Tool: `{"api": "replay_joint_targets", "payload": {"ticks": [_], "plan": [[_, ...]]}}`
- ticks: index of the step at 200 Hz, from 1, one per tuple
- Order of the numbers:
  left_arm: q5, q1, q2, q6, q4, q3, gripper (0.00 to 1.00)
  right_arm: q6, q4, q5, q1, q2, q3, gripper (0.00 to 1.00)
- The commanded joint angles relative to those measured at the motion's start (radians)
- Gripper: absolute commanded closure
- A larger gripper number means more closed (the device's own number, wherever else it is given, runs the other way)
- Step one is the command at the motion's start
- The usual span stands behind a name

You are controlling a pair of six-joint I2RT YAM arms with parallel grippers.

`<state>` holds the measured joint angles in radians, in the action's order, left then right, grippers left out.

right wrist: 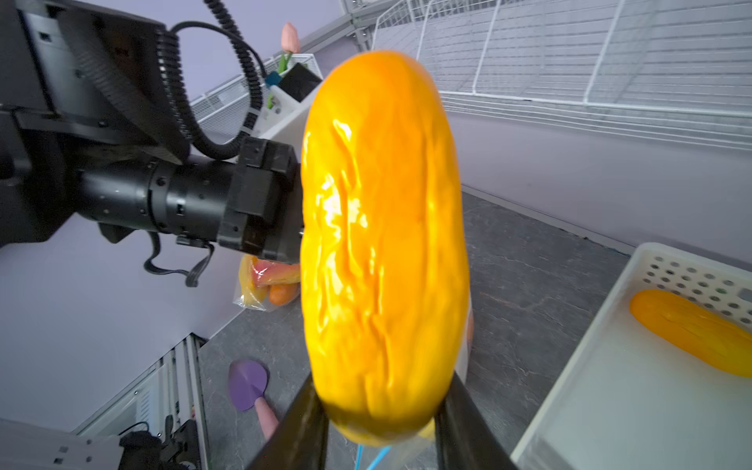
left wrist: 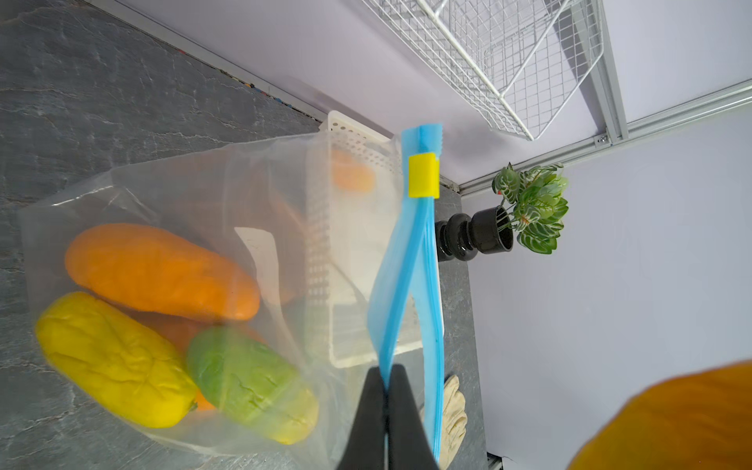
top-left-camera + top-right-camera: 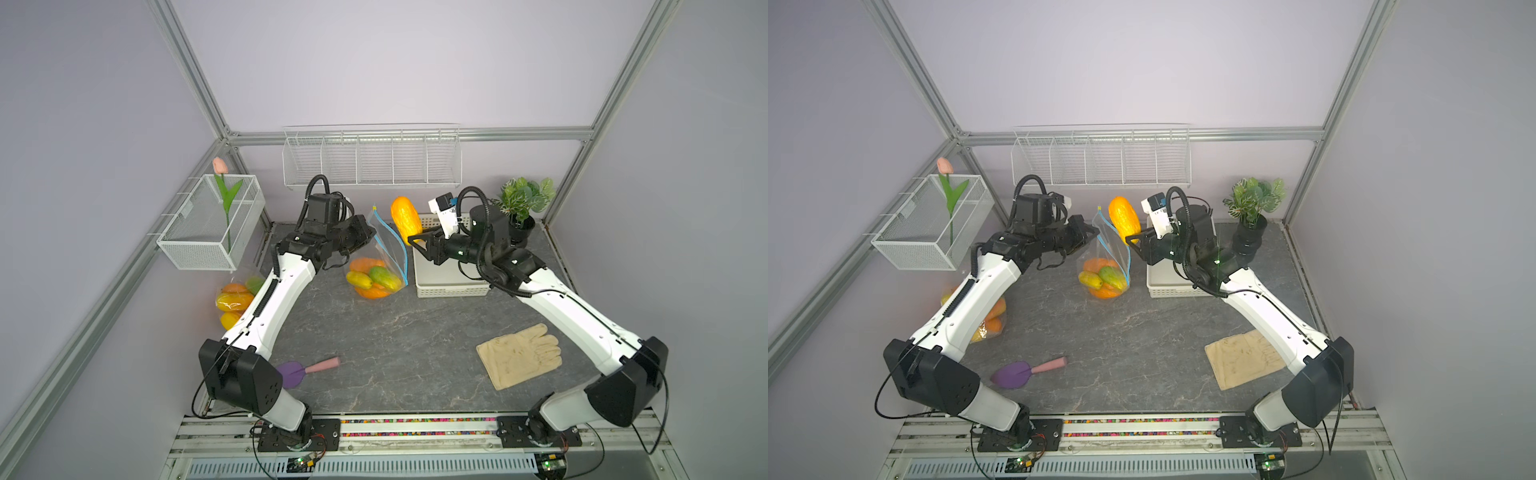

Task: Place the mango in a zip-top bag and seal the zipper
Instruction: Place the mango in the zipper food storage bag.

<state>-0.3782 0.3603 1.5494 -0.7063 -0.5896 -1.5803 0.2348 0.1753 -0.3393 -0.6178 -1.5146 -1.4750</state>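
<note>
**A:** The right hand (image 1: 382,380) is clamped on the lower end of an orange-yellow mango (image 3: 406,219). It holds the mango upright in the air, just beside the top of the zip-top bag (image 3: 384,245). The left hand (image 2: 386,376) is pinched shut on one blue lip of the zipper (image 2: 411,264), propping up the bag, whose base sits on the worktop (image 3: 374,353).

**B:** So which step is that?

**A:** Loading, I'd say. The mango is lifted but not yet in, and the seal is undone, with the yellow slider (image 2: 423,175) parked at the far end.

**B:** What does the next move need?

**A:** The mouth gapes only narrowly. The mango should go in end-first between the two lips and be let go only once it is past them. After that, the slider has to run the whole zipper.

**B:** Counts?

**A:**
- **Hands:** two.
- **Bags:** two. The second bag (image 3: 235,299) lies near the left arm.
- **Mangoes in the open bag:** I make it four, an orange mango (image 2: 162,270), a yellow mango (image 2: 114,358), a green mango (image 2: 248,382) and another orange one underneath.
- **Mangoes in the second bag:** several, but the arm hides part of it, so I can't give a firm number.
- **Other mangoes:** one in the grip and one spare mango (image 1: 691,337) in the single white tray (image 3: 451,286).
- **Other things:** one glove (image 3: 519,355), one purple scoop (image 3: 305,370) and one potted plant (image 3: 525,199).
</note>
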Motion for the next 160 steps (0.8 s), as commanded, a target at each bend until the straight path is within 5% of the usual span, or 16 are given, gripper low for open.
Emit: {"api": "replay_joint_targets", "payload": {"ticks": [1,41,68,99,118,141,160], "plan": [[0.002,0.002,-0.024,-0.007,0.008,-0.015,1.00,-0.014,-0.022,-0.089,-0.007,-0.086,-0.024,0.80],[0.004,0.002,-0.047,0.007,0.001,0.005,1.00,-0.024,0.053,-0.076,-0.019,-0.230,-0.105,0.80],[0.010,0.000,-0.048,0.013,-0.012,0.000,1.00,-0.073,0.112,-0.019,-0.033,-0.246,-0.117,0.68],[0.011,-0.003,-0.051,0.012,-0.017,-0.004,1.00,-0.147,0.242,0.083,-0.041,-0.264,-0.171,0.20],[0.009,-0.010,-0.054,0.013,-0.023,-0.003,1.00,-0.150,0.265,0.102,-0.039,-0.225,-0.181,0.10],[0.003,-0.029,-0.056,0.013,-0.028,0.008,1.00,-0.052,0.138,0.068,-0.003,-0.098,-0.090,0.00],[-0.002,-0.043,-0.060,0.016,-0.030,0.015,1.00,0.136,-0.166,0.015,0.099,0.009,0.161,0.04]]}}
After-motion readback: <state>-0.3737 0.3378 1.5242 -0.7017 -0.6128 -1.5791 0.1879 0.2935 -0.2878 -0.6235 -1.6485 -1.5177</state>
